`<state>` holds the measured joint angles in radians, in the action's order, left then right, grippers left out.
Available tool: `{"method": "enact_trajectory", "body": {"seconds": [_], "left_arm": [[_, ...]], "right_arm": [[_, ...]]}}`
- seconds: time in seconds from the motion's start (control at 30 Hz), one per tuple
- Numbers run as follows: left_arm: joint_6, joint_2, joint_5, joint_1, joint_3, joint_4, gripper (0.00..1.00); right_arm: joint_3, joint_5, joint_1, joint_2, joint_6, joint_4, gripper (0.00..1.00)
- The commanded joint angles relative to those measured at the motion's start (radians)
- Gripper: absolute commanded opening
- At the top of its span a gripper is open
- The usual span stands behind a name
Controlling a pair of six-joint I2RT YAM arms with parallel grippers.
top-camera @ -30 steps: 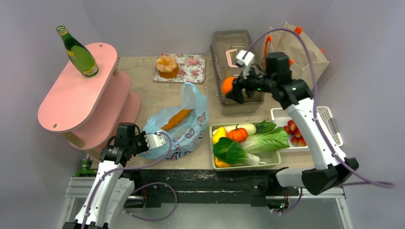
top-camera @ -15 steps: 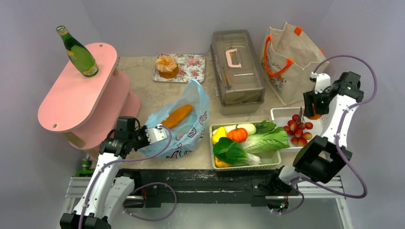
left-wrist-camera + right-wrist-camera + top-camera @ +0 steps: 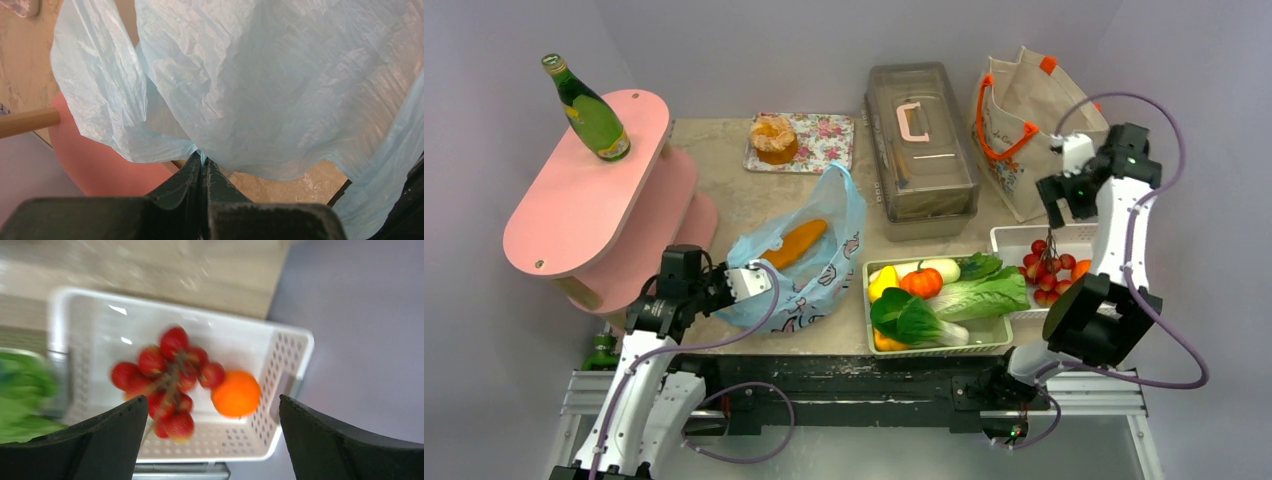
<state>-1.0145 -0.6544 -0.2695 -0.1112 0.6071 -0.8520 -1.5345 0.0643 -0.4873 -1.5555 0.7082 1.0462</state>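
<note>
My left gripper [image 3: 746, 281] is shut on the near edge of a light blue plastic bag [image 3: 819, 270]; the left wrist view shows the film pinched between the closed fingers [image 3: 202, 161]. An orange oblong vegetable [image 3: 796, 242] lies inside the bag. My right gripper [image 3: 1056, 200] hangs open above a white basket [image 3: 1114, 245], holding nothing. In the basket an orange [image 3: 1081, 268] lies beside a cluster of red fruit [image 3: 1042, 272]. The right wrist view shows the orange [image 3: 236, 393] and red cluster [image 3: 167, 380] below the parted gripper [image 3: 214, 399].
A green tray [image 3: 989, 335] of vegetables sits in front, left of the basket. A clear lidded box [image 3: 921, 140] and a tote bag [image 3: 1024, 120] stand behind. A pink shelf [image 3: 584, 190] with a green bottle [image 3: 589, 112] is at left, a floral tray [image 3: 829, 140] with a pastry at back.
The right arm swung from over the clear box to the basket with the orange, let it go there and lifted away open. The left gripper kept its hold on the bag.
</note>
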Motion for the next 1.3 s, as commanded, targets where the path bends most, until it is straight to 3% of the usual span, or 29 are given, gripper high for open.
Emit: {"method": "enact_trajectory", "body": {"seconds": [0.0,0.17,0.27,0.37,0.63,0.67,0.7,0.8,0.83,0.87,0.9,0.97,1.03,1.1,1.27], "left_arm": [[0.04,0.012,-0.035,0.007,0.063,-0.01,0.0],[0.052,0.032,-0.057,0.008,0.086,-0.041,0.0],[0.042,0.038,-0.056,0.008,0.088,-0.045,0.0],[0.032,0.04,-0.043,0.007,0.095,-0.059,0.0],[0.068,0.051,-0.038,0.008,0.107,-0.059,0.0],[0.101,0.05,-0.035,0.008,0.132,-0.059,0.03],[0.176,0.057,-0.045,0.008,0.189,-0.056,0.14],[0.268,0.072,-0.182,0.009,0.389,-0.046,0.55],[0.27,0.063,-0.257,0.007,0.449,-0.053,0.65],[0.292,0.037,-0.314,-0.004,0.503,-0.058,0.69],[0.329,-0.006,-0.326,-0.041,0.555,-0.063,0.66],[0.359,-0.114,-0.211,-0.175,0.638,-0.096,0.53],[0.341,-0.196,-0.13,-0.308,0.639,-0.079,0.39],[0.357,-0.245,-0.071,-0.392,0.567,0.051,0.28],[0.263,-0.417,-0.035,-0.508,0.391,0.255,0.15]], "right_arm": [[-0.138,0.084,0.224,0.094,-0.114,0.059,0.99],[-0.36,0.382,0.458,0.074,-0.385,0.042,0.99],[-0.318,0.395,0.652,0.067,-0.533,-0.08,0.99],[-0.277,0.351,0.859,0.04,-0.559,-0.15,0.99],[-0.246,0.231,1.097,-0.114,-0.474,-0.287,0.96],[-0.22,0.222,1.107,-0.131,-0.465,-0.307,0.91],[-0.199,0.223,1.115,-0.149,-0.45,-0.315,0.82],[-0.163,0.224,1.122,-0.179,-0.443,-0.318,0.43],[-0.156,0.247,1.121,-0.178,-0.447,-0.318,0.32],[-0.142,0.271,1.122,-0.171,-0.456,-0.329,0.22],[-0.126,0.295,1.123,-0.16,-0.466,-0.347,0.13],[-0.105,0.315,1.132,-0.148,-0.484,-0.38,0.0],[-0.102,0.321,1.14,-0.147,-0.509,-0.396,0.0],[-0.115,0.326,1.144,-0.16,-0.538,-0.399,0.0],[-0.106,0.307,1.145,-0.158,-0.599,-0.448,0.0]]}}
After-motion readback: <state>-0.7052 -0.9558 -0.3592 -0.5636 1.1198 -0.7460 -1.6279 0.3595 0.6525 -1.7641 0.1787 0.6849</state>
